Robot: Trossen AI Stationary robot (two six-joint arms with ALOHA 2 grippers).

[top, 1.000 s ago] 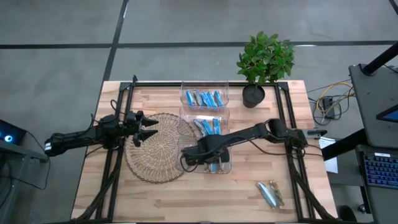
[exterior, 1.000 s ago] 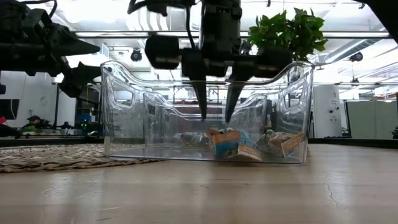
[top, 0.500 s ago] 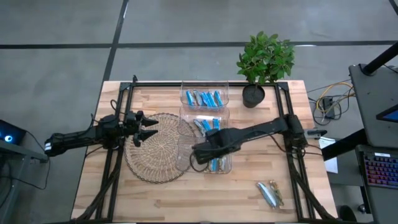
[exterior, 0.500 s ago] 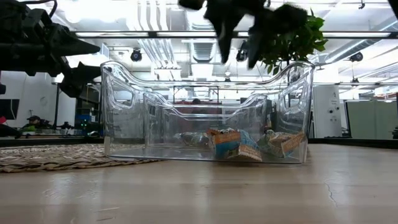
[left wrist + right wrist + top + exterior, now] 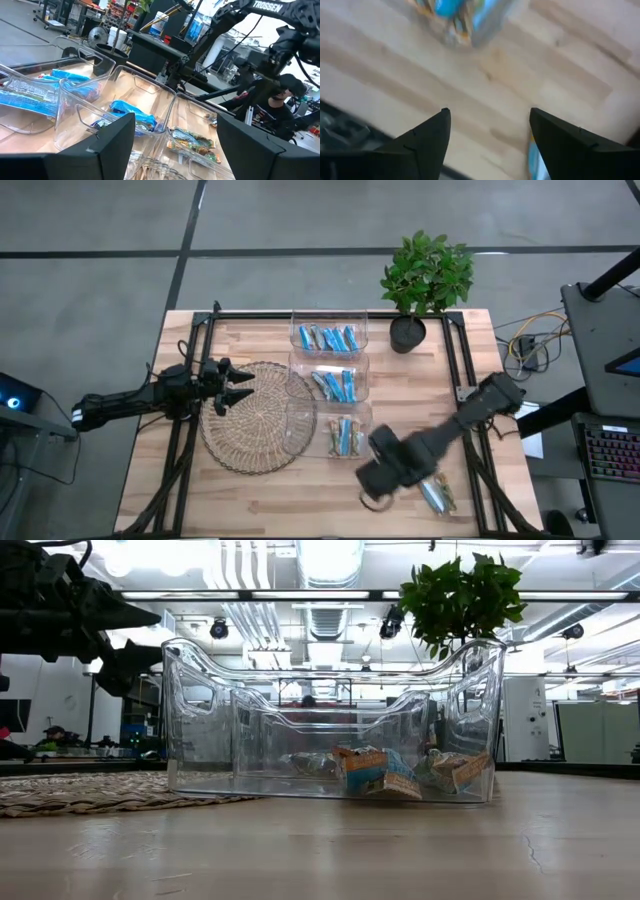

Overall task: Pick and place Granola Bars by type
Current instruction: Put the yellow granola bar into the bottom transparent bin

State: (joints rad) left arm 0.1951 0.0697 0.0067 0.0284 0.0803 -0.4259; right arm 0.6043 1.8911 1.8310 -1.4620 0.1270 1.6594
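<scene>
Granola bars lie in three clear bins in a row: blue and tan ones in the far bin (image 5: 328,337), blue ones in the middle bin (image 5: 335,383), and a mixed few in the near bin (image 5: 343,437), which the low view shows on its floor (image 5: 372,771). A few silvery-tan bars (image 5: 433,490) lie loose on the wood near the table's near right corner. My right gripper (image 5: 375,480) hangs open above bare wood between the near bin and those loose bars, its fingers (image 5: 427,135) wide apart. My left gripper (image 5: 235,385) waits open at the woven mat's left edge.
A round woven mat (image 5: 255,420) lies left of the bins. A potted plant (image 5: 420,280) stands at the far right corner. Black frame rails run along both table sides. A person (image 5: 280,100) sits beyond the table. Bare wood lies along the near edge.
My right gripper rose straight up out of the near bin, empty, then swung fast toward the table's near right, ending close to the loose bars. The bars in the near bin stayed where they lay.
</scene>
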